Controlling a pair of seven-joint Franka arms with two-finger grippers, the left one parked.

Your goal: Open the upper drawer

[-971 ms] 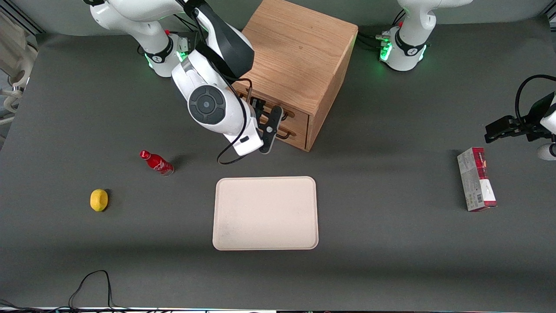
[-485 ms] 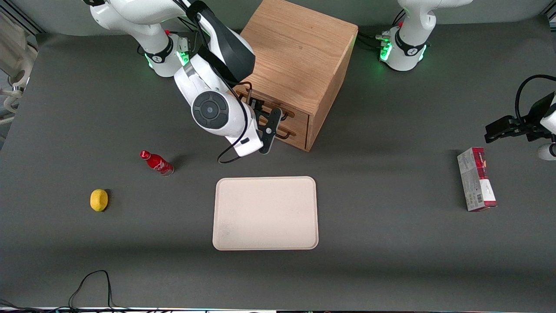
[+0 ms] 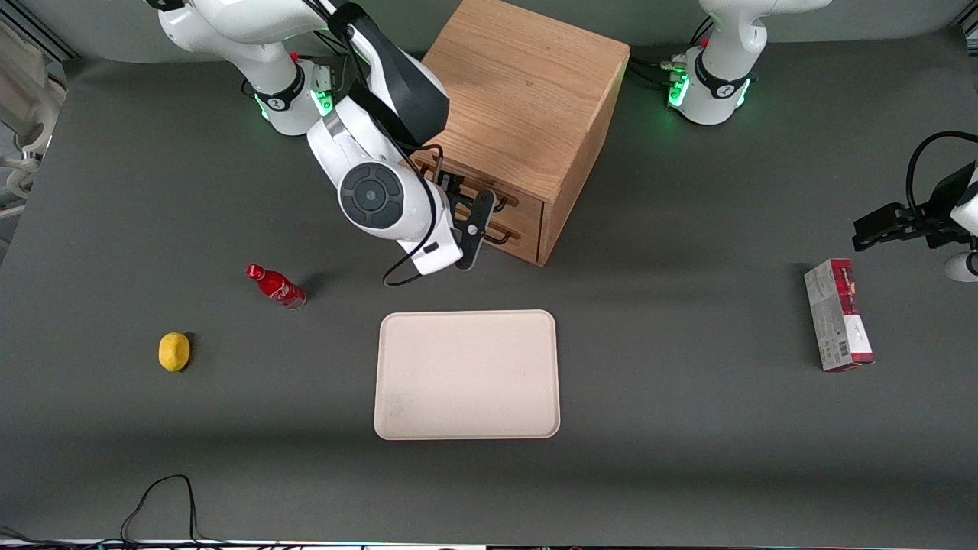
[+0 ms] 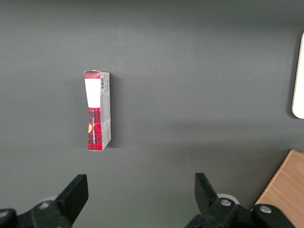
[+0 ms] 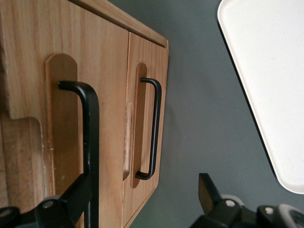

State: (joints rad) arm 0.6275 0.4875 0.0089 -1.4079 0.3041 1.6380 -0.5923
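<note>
My gripper hangs just in front of the oak cabinet, at its upper drawer; the drawer front faces the tray and the front camera, skewed toward my end of the table; its black bar handle runs along the front, parallel to the lower drawer's handle; my fingers stand wide apart, one by that bar, holding nothing; only my wrist camera shows both handles plainly; the front view shows them partly covered by my gripper.
</note>
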